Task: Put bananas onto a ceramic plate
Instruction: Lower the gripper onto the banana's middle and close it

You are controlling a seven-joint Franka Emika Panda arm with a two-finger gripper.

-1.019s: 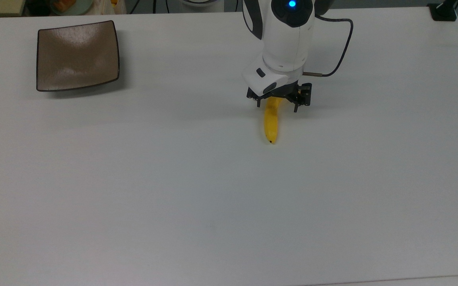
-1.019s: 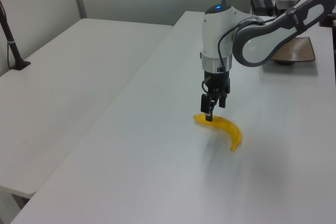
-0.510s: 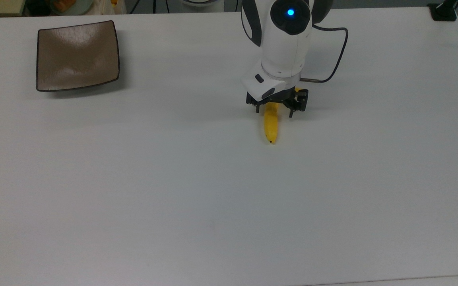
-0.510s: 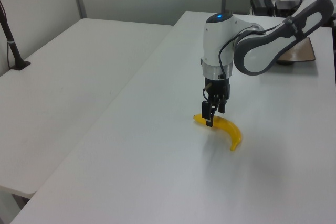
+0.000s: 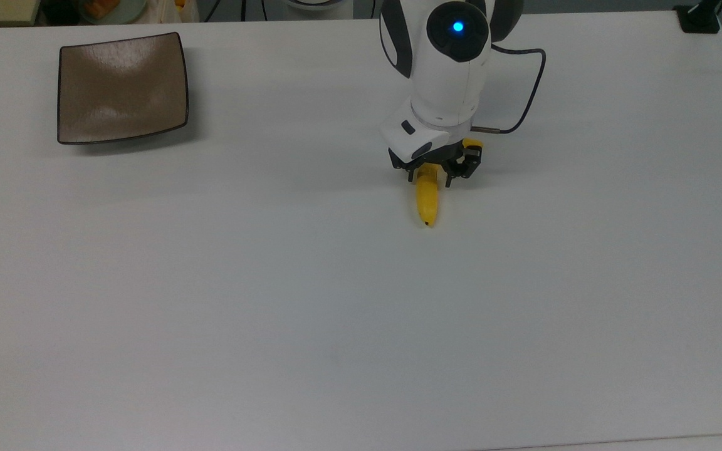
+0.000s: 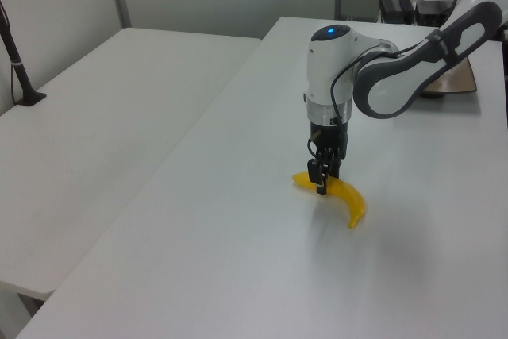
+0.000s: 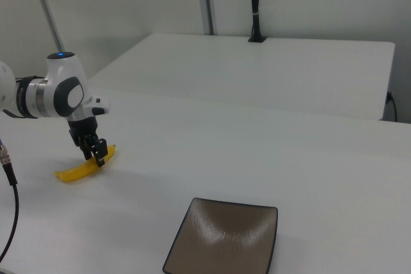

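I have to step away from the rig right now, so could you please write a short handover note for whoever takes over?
Tool: down at the table, its fingers straddling the banana near the stem end and still closing in on its sides, as the top view shows. A firm grip cannot be confirmed.
Banana: lying on the white table, not lifted; in the top view its dark tip points toward the bottom.
Ceramic plate: empty, far off at the top view's upper left.
Done: approach and descent onto the banana.
Left: confirm the grasp, lift, carry to the plate, set down, release.
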